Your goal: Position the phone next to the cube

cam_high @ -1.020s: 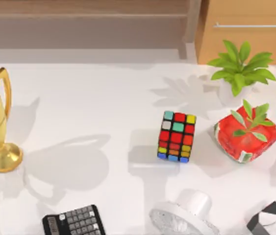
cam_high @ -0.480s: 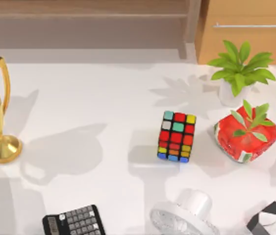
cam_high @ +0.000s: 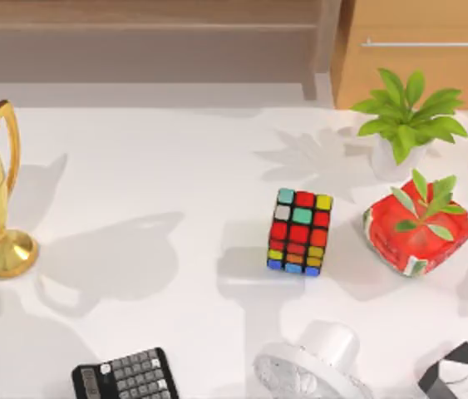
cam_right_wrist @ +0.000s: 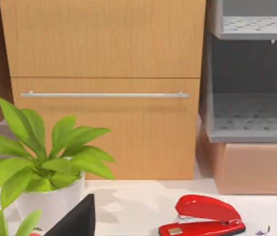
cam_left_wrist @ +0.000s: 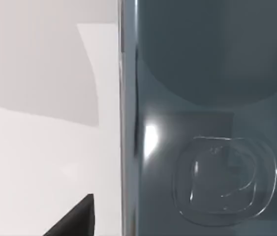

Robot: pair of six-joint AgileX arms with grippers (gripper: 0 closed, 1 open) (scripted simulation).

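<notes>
Phone (cam_left_wrist: 207, 118) looms close under the left wrist camera; whether that hand grips it, cannot tell.

A wooden cabinet (cam_right_wrist: 104, 88) with a silver drawer handle (cam_right_wrist: 104, 94) stands at the table's (cam_right_wrist: 138, 199) far edge. Beside it sits grey perforated shelving (cam_right_wrist: 251, 73). A leafy plant (cam_right_wrist: 45, 152) in a white pot (cam_right_wrist: 49, 201) and a red stapler (cam_right_wrist: 204, 216) rest on the table, well apart.
</notes>
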